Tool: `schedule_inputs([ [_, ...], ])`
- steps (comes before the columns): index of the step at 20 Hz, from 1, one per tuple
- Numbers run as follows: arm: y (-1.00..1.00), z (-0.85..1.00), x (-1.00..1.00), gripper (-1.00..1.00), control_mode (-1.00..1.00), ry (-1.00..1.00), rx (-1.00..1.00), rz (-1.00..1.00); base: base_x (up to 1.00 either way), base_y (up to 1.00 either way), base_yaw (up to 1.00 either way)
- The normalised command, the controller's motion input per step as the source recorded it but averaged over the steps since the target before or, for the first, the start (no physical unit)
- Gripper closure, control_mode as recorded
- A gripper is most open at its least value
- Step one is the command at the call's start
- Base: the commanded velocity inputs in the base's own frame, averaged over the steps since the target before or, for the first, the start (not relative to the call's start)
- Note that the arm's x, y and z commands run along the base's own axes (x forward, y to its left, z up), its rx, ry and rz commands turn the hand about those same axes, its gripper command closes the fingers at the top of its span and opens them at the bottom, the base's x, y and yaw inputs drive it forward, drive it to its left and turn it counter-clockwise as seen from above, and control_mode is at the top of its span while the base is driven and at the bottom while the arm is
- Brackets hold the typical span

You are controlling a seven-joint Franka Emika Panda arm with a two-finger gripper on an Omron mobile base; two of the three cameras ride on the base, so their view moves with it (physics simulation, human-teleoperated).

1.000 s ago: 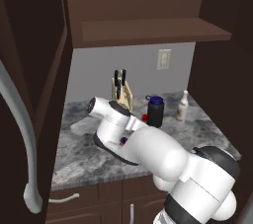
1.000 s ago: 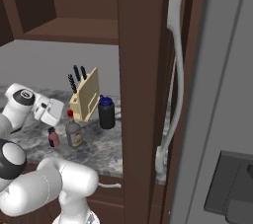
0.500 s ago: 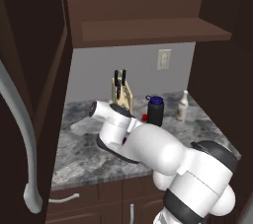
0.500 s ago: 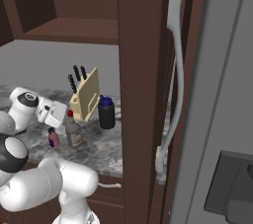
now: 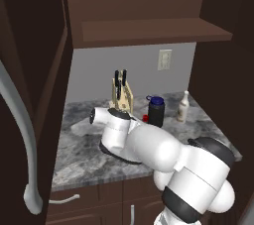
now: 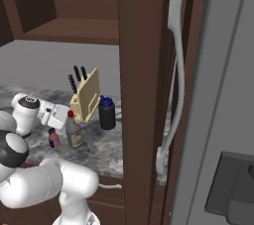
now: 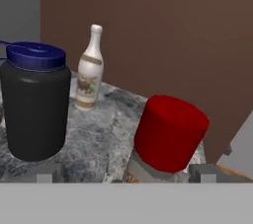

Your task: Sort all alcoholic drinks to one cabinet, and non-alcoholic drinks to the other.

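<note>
Your clear glass bottle (image 6: 74, 135) stands upright on the grey marbled desk (image 6: 106, 152), and in the hand view its red cap (image 7: 170, 132) sits between the two finger tips, just above them. In the right base view the gripper (image 6: 63, 115) is at the bottle's neck, coming in from the left. The jaws stand apart on either side of the cap; you cannot tell from these views whether the pads touch it.

Just left of the glass bottle in the right base view you have the small red bottle (image 6: 53, 138), also upright on the desk. Farther back and to the right stands the black bottle with the blue lid (image 6: 106, 113), next to the wooden knife block (image 6: 85, 101) with its dark handles sticking up. In the left base view the black bottle (image 5: 156, 111) is right of the knife block (image 5: 122, 97), and the cream-white bottle (image 5: 183, 107) stands well to its right, near the dark cabinet side at the far right of the desk.

Above the desk you see the open wall cabinet with its plank shelf (image 5: 154, 32). The cabinet door (image 6: 144, 95) with the long curved grey handle (image 6: 173, 85) stands open at the right of the right base view. A wall outlet (image 5: 164, 59) sits on the grey wall behind.
</note>
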Motion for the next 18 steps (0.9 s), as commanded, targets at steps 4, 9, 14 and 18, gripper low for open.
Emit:
schedule_inputs([
  [4,-0.01,0.00,0.13,1.00,-1.00,0.06,-0.09,0.00,0.00,0.00,0.00],
  [9,-0.05,0.08,-0.07,1.00,-1.00,0.03,-0.02,0.00,0.00,0.00,0.00],
  [14,-0.22,0.67,-0.44,1.00,-1.00,0.00,0.00,0.05,0.00,0.00,0.00],
  [18,-0.42,0.80,-0.58,1.00,-1.00,0.00,0.02,0.10,0.00,0.00,0.00],
])
